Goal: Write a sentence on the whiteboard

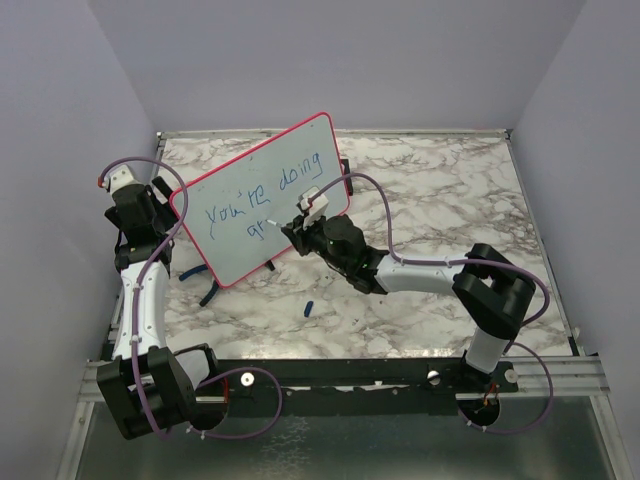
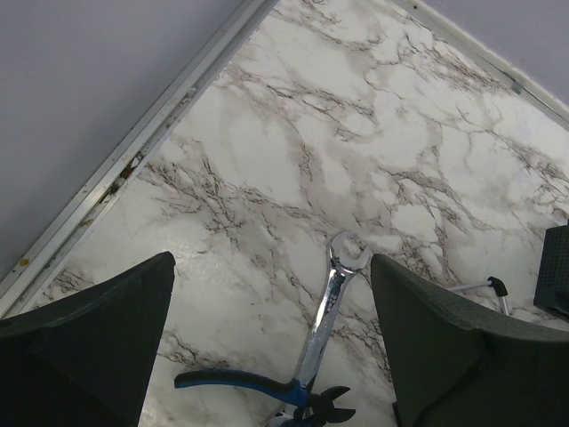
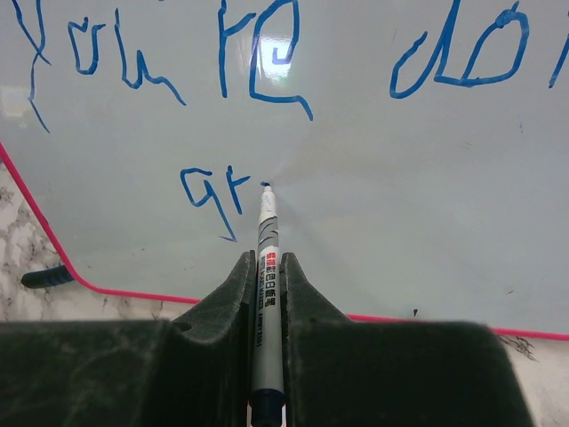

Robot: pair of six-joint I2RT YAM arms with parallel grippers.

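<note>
Status: line 1 of the sentence [image 1: 262, 198] is done, "you're doing" in blue across the upper part of the whiteboard [image 1: 305, 143]. Line 2 has only "gr" [image 3: 209, 191] so far. We judge 3 letters are left, "eat", so we're roughly 3/4 through.

The whiteboard sits tilted, left of centre on the marble table [image 1: 450, 200], with its red-pink frame visible all round.

The right gripper [image 3: 267, 267] is clamped on the blue marker [image 3: 267, 231], barrel pinched between both fingers, with the nib pointing up the board. In the right wrist view the tip sits just right of the "r", at or on the surface, and we can't confirm contact pressure. It's placed for the start of the "e".

The left gripper [image 2: 271, 267] has its jaws wide apart with nothing between them. It hangs over the table at the board's left side and isn't touching the board.

There's clutter under the left arm: a chrome wrench [image 2: 324, 311] and blue-handled pliers [image 2: 258, 387] lying together on the marble. A small blue piece [image 1: 309, 306] lies in front of the board, possibly the marker cap, too small to tell.
</note>
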